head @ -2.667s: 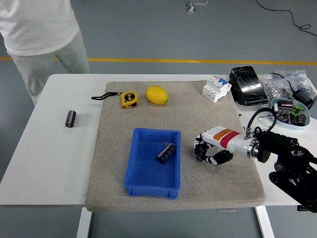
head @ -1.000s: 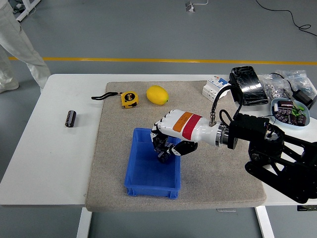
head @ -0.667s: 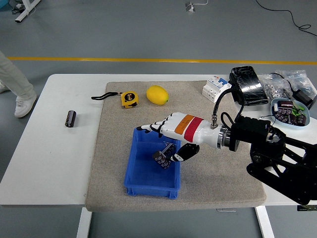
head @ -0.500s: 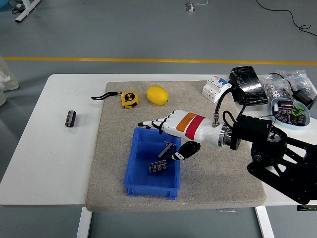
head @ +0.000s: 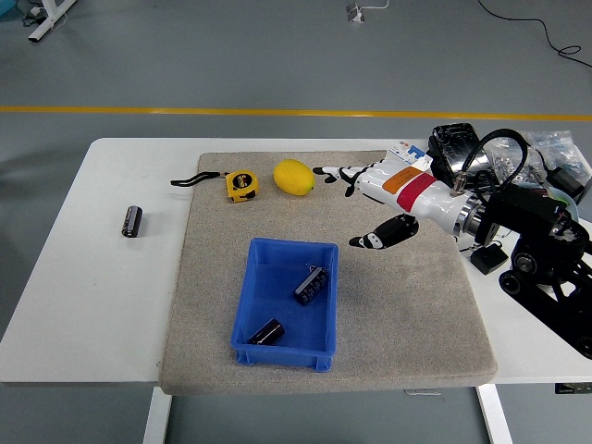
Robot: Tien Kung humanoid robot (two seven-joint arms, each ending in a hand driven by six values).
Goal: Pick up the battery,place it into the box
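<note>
Two dark cylindrical batteries lie inside the blue box [head: 254, 296] on the mat: one battery [head: 313, 284] near the right wall, another battery [head: 267, 331] by the front wall. A third battery [head: 133, 221] lies on the bare white table at the far left. My right hand [head: 356, 205] hovers above the mat, right of the lemon and up-right of the box, fingers spread, holding nothing. The left arm does not show.
A yellow lemon [head: 293, 177] and a yellow tape measure [head: 241, 185] sit at the mat's far edge. A white breaker [head: 407, 154], a black pack [head: 460, 150], bags of small parts [head: 541, 157] and a bowl crowd the right end of the table.
My right hand let a battery drop into the box, opened, and pulled back up and to the right. The battery rolled to the box's front. The person has left the view.
</note>
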